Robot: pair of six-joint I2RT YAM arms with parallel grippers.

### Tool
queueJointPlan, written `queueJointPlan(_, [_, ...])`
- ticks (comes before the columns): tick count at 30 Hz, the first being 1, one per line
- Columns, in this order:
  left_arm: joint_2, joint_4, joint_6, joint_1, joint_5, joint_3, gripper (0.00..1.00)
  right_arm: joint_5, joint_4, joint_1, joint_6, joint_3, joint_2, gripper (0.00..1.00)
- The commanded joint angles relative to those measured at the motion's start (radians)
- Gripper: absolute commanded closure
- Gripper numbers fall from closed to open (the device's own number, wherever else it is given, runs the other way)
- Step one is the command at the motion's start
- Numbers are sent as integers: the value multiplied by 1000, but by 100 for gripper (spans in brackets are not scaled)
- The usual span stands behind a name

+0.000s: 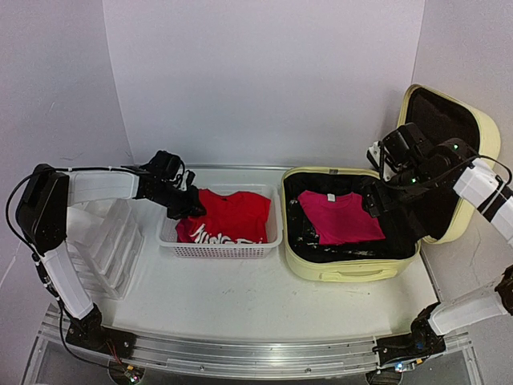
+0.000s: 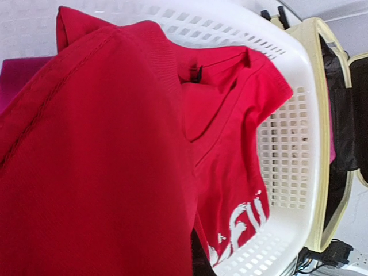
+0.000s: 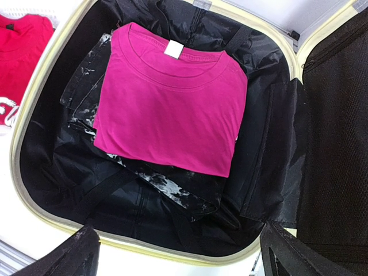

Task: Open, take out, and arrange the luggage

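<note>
Magenta folded shirt (image 3: pixel 172 109) is seen lying in the open luggage (image 1: pixel 353 269) just ahead of the spread right jaws, while the left jaws are closed on the red shirt (image 1: pixel 236 215).

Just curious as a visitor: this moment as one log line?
luggage: open | pink shirt: folded inside | red shirt: in basket | left gripper: closed on red shirt | right gripper: open above luggage

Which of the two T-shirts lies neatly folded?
The magenta T-shirt inside the yellow suitcase; it is plain and flat. The red T-shirt, with white lettering, lies rumpled in the white basket.
</note>
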Motion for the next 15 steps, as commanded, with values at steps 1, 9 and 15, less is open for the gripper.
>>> queueJointPlan(1, [-55, -21, 68, 5, -75, 3, 100, -8, 8, -1, 8, 46, -2, 2])
queueJointPlan(9, [-38, -154, 133, 3, -182, 64, 91, -22, 8, -1, 13, 45, 12, 2])
queueJointPlan(15, [-83, -317, 171, -22, -454, 149, 68, -15, 8, -1, 16, 36, 21, 2])
